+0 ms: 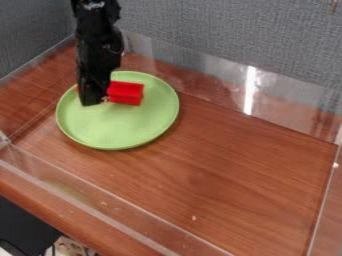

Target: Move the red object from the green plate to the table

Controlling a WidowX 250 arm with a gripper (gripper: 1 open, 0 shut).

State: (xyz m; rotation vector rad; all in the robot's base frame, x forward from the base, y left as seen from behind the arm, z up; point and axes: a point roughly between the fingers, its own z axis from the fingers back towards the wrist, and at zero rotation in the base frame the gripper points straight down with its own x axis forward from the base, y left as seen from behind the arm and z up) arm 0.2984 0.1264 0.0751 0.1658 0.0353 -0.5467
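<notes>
**Hand and task object.** Upper left of the frame: hand [91, 97] pointing straight down over the left half of the green plate [140, 128], in front of the left end of the red object [127, 93]. Fingers drawn together and hiding most of that end. Rest of the block projecting to the right of them, above the upper middle of the plate. Not possible to tell whether just clear of the plate surface or touching it.

**Reason for the approach.** No grip yet; approach from above, presumably to clear the shallow rim on the way out and to keep the arm away from the enclosure. A later grip at one end rather than at the middle judged the less secure choice, with some risk of tilt or slip during the carry.

**Container and contents.** One round, flat, lime-green plate with a shallow rim, holding nothing visible but the red block. Set on the reddish-brown wood-grain counter [227, 170], toward the upper left, near the left side of the low clear walls [254, 90]. Broad stretch of bare wood to the right of and below the plate.

**Stage, as judged.** Block not yet grasped or delivered. Remaining: grasp, lift past the rim, carry over bare wood, lower, release.
</notes>
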